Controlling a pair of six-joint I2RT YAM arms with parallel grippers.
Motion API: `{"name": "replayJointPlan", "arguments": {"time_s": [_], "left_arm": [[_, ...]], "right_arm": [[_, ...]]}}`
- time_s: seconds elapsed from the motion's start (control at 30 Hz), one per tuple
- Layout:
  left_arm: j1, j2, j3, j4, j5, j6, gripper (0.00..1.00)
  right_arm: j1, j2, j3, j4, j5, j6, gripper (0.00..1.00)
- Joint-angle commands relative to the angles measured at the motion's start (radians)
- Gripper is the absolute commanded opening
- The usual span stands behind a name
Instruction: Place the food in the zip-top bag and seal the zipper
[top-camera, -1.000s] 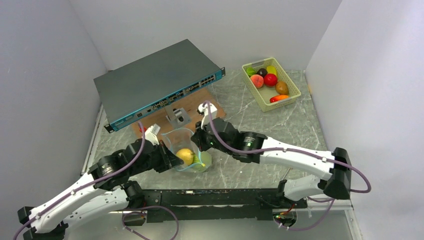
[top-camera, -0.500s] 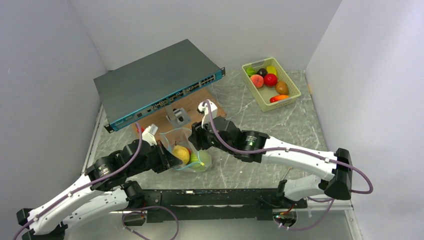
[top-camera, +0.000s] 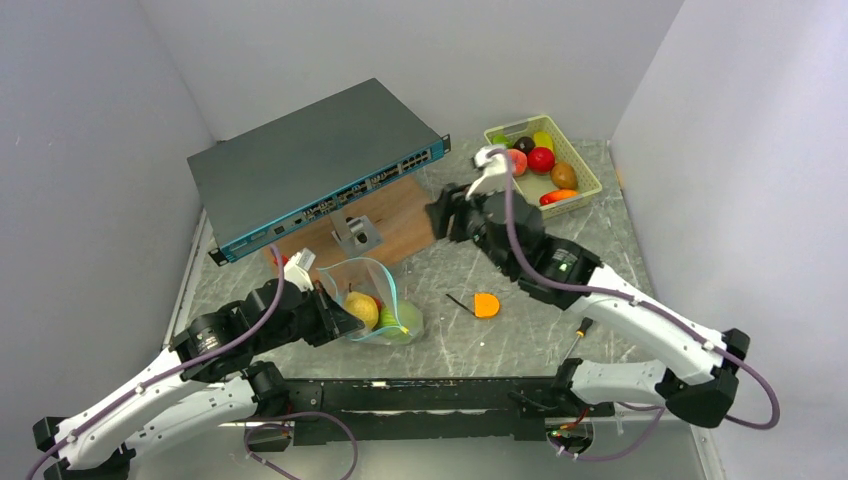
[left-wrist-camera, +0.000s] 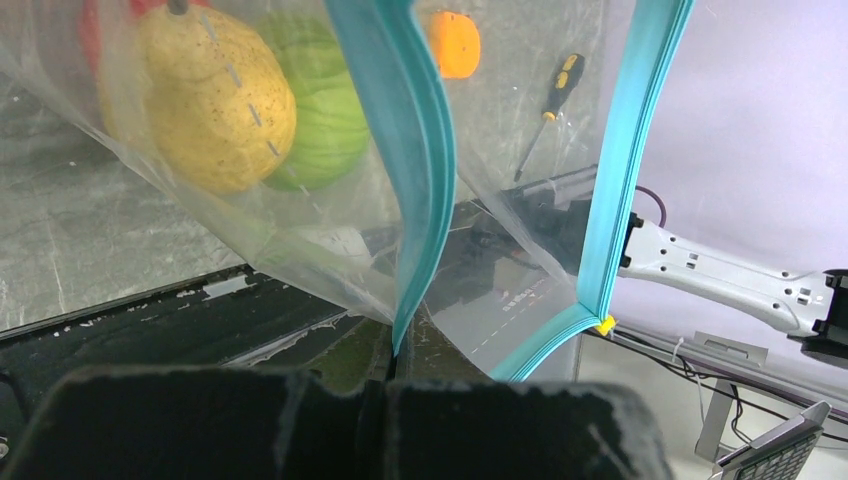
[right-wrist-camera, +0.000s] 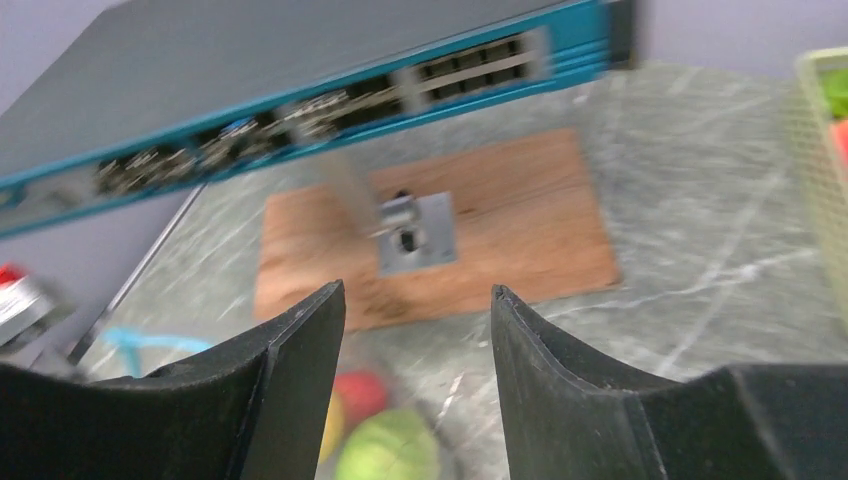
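Observation:
The clear zip-top bag (top-camera: 378, 300) stands with its mouth open near the table's front left. A yellow pear-shaped fruit (left-wrist-camera: 215, 100), a green cabbage (left-wrist-camera: 320, 100) and something red lie inside it. My left gripper (top-camera: 338, 318) is shut on one side of the teal zipper (left-wrist-camera: 425, 150), low in the left wrist view (left-wrist-camera: 395, 372). The zipper's other side (left-wrist-camera: 625, 150) stands apart from it. My right gripper (top-camera: 440, 218) hangs open and empty above the wooden board, away from the bag; in its own view (right-wrist-camera: 415, 290) the bagged food shows blurred below.
A pale green basket (top-camera: 585, 165) with several more toy fruits stands at the back right. A network switch (top-camera: 310, 165), a wooden board (top-camera: 400, 220) with a metal bracket (top-camera: 355, 235), an orange piece (top-camera: 486, 304) and a screwdriver (top-camera: 578, 335) also lie on the table.
My right gripper has opened, let go of the bag's mouth and swung up and back toward the basket. That uncovered the orange piece on the table. The left gripper kept its hold.

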Motion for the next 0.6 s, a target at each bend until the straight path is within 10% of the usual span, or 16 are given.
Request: {"name": "replayJointPlan", "arguments": {"time_s": [0.0,0.57], "left_arm": [[-0.003,-0.001,0.042,-0.017,-0.003,-0.01,0.0],[-0.003,0.042,0.096,-0.052,-0.003,0.024,0.0]], "right_arm": [[-0.156,-0.089,-0.046,0.013,0.082,0.013,0.57],[-0.721,0.158,-0.13,0.274,0.045,0.12,0.6]]}}
